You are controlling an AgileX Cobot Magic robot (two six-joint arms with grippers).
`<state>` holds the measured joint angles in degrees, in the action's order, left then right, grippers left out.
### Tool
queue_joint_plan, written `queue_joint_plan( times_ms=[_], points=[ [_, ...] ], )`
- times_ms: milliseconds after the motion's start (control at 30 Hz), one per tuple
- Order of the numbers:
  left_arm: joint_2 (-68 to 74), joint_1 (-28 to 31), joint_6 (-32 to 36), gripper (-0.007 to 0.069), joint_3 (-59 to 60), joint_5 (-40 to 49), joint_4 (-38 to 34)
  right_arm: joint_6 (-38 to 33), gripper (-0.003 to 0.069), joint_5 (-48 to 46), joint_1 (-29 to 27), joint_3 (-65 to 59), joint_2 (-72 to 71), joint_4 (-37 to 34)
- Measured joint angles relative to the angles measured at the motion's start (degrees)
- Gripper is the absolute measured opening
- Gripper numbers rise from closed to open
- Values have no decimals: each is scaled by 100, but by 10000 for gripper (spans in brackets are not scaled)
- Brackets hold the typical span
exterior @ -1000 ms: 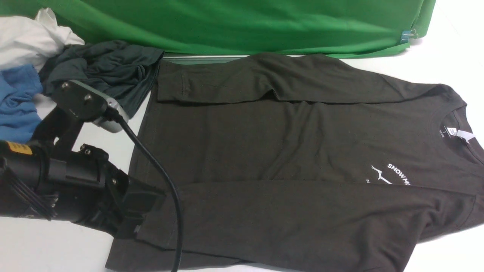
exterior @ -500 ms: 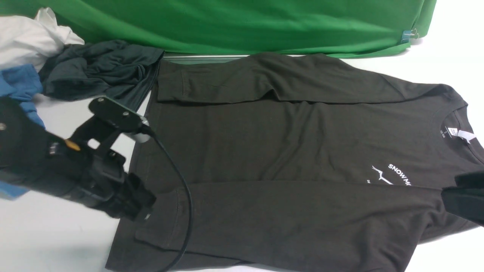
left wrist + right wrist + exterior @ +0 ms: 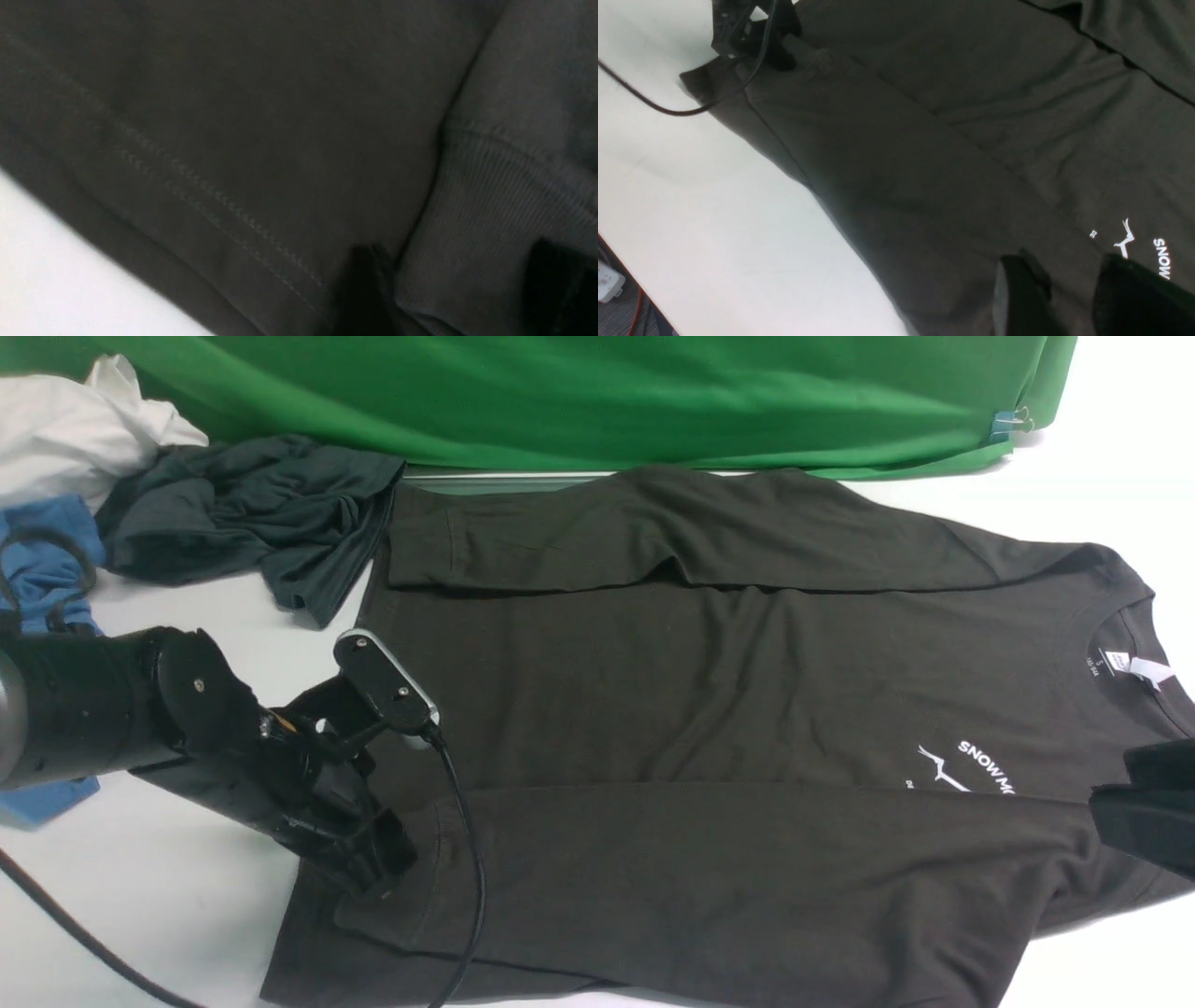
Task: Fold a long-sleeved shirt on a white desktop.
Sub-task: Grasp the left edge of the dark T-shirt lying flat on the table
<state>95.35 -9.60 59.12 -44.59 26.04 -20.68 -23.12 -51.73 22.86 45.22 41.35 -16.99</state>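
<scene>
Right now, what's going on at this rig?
A two-armed robot is folding a dark long-sleeved shirt on a white table. The shirt lies flat with both sleeves folded across the body. The left arm is low at the near sleeve's cuff, with its jaws open either side of it. The right arm is over the shoulder by the chest print, jaws apart, nothing visibly pinched. Spare clothes sit at the far left.

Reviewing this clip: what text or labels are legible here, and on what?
"SNOW M": white chest print on the long-sleeved shirt; the rest is hidden.
"DE": smaller line under it, cut off.
White neck tag and printed neck label: too small to read.
</scene>
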Motion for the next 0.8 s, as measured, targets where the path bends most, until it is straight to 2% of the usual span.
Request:
queue_joint_plan(
  times_ms=[167, 333, 667, 800],
  points=[
    [11, -12, 45, 313, -6, 35, -22, 0, 220, 13, 0, 0, 0, 0],
    [11, -12, 40, 97, -13, 77, -86, -2, 220, 29, 0, 0, 0, 0],
    [-368, -12, 40, 76, -10, 236, -32, -2, 220, 58, 4, 0, 0, 0],
    [-482, -12, 40, 41, -10, 285, -21, -2, 220, 160, 4, 0, 0, 0]
  ],
)
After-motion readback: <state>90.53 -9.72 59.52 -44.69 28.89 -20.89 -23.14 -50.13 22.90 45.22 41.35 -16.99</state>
